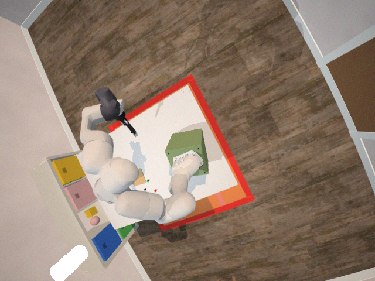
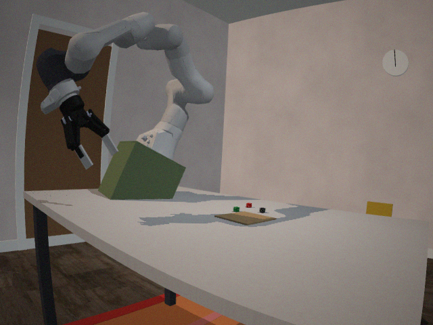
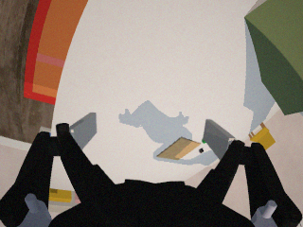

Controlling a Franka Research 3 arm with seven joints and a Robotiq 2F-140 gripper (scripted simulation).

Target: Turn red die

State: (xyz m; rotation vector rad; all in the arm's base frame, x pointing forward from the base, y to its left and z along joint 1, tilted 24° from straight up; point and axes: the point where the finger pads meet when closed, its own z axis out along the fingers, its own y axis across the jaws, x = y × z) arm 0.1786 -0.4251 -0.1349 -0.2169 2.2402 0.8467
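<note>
The red die [image 2: 248, 204] sits on the white table just behind the tan mat [image 2: 245, 217], between the green die [image 2: 235, 208] and a black die [image 2: 262, 210]. None of the three is on the mat. From above, the red die [image 1: 155, 190], green die [image 1: 147, 180] and black die [image 1: 145, 189] lie beside the mat [image 1: 139, 178], which the arm partly hides. My gripper [image 2: 97, 151] is open and empty, high above the near edge of the table, well away from the dice. In the wrist view my gripper [image 3: 151, 126] frames the distant mat [image 3: 180, 148]. The dice are too small to read.
A large green box [image 2: 141, 172] stands on the table at the arm's base. A shelf unit [image 1: 77, 193] with coloured bins is beside the table. A red and orange rug [image 1: 233, 169] lies under the table. A yellow block [image 2: 379, 208] shows behind the table's far side.
</note>
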